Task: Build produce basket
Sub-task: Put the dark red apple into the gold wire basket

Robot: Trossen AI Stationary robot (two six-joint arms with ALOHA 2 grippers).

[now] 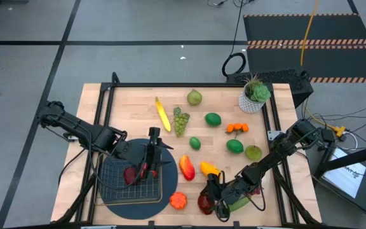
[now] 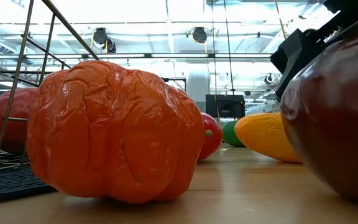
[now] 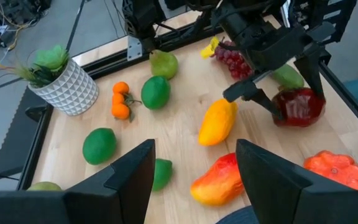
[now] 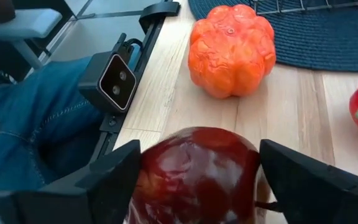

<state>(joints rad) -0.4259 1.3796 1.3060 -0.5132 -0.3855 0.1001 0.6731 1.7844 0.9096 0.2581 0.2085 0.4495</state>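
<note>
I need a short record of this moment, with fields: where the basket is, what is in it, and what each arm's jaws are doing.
basket: dark square wire-mesh basket on a round dark mat, at the table's near left
contents: two red fruits
left gripper: over the basket, jaws open, empty
right gripper: at the near edge, jaws around a dark red apple
nearby: orange wrinkled fruit, on the table beside the mat

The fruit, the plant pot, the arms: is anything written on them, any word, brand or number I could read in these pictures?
No readable text in any view.
The fruit, the plant pot and the wire basket carry no label.
A white sheet on a stand beside the table shows dark marks, too small to read.
The camera module at the table edge shows no lettering.
</note>
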